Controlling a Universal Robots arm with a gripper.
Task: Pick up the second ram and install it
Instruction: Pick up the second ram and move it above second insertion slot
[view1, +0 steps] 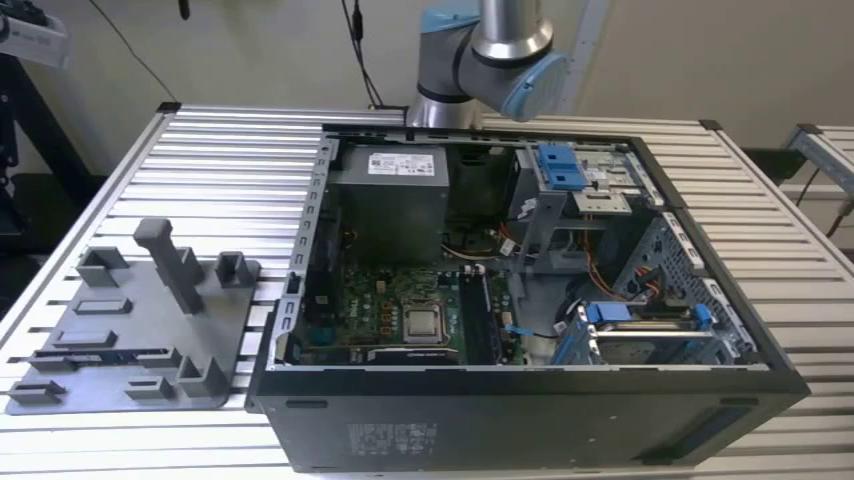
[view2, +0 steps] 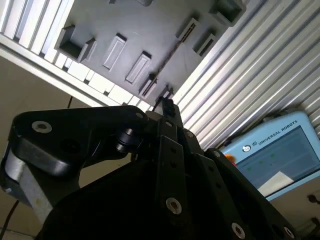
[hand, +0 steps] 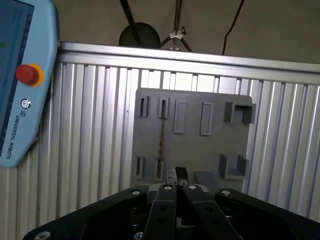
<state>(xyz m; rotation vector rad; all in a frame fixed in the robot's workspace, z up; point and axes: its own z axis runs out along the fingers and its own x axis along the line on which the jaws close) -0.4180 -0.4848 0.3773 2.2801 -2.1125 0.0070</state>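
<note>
arm (view1: 491, 58) bent at a joint at the top of the exterior view; gripper (hand: 177, 174) aimed downward in the first wrist view, fingertips pressed together.

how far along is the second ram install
Barely begun. Done: nothing yet; the second ram sits on edge in the grey fixture plate, not in the computer case. In hand: the gripper hangs above the plate, close to one end of the stick in the first wrist view. Left: the pick-up and the install.
</note>
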